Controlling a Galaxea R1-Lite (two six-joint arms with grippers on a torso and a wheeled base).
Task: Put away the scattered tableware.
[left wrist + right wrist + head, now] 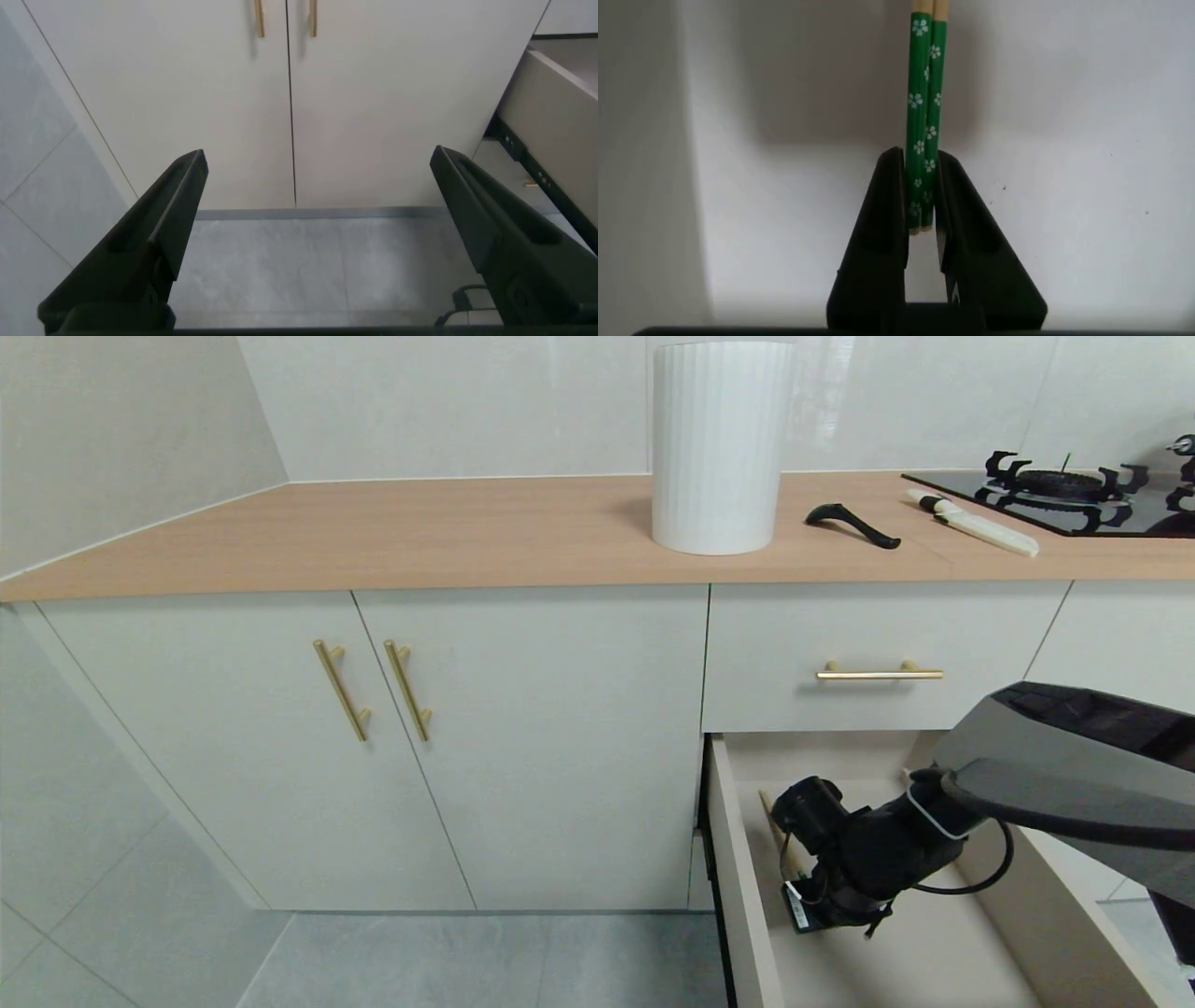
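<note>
The left end effector (318, 161) hangs with its two dark fingers spread wide and nothing between them, above the grey tiled floor (299, 261) before the pale cabinet doors (290, 103) with gold bar handles; on the wooden tabletop (420, 532) a tall white ribbed cylinder (717, 448) stands near the front edge; just right of it lies a small black curved tool (851, 524), then a white-bladed knife (976, 523), then the black hob (1064, 490) at the right end; below, in the open drawer (735, 868), the right end effector (922, 166) is clamped on a pair of green chopsticks (924, 103) with white flowers, near the drawer's left wall; whether they touch its floor cannot be told.
</note>
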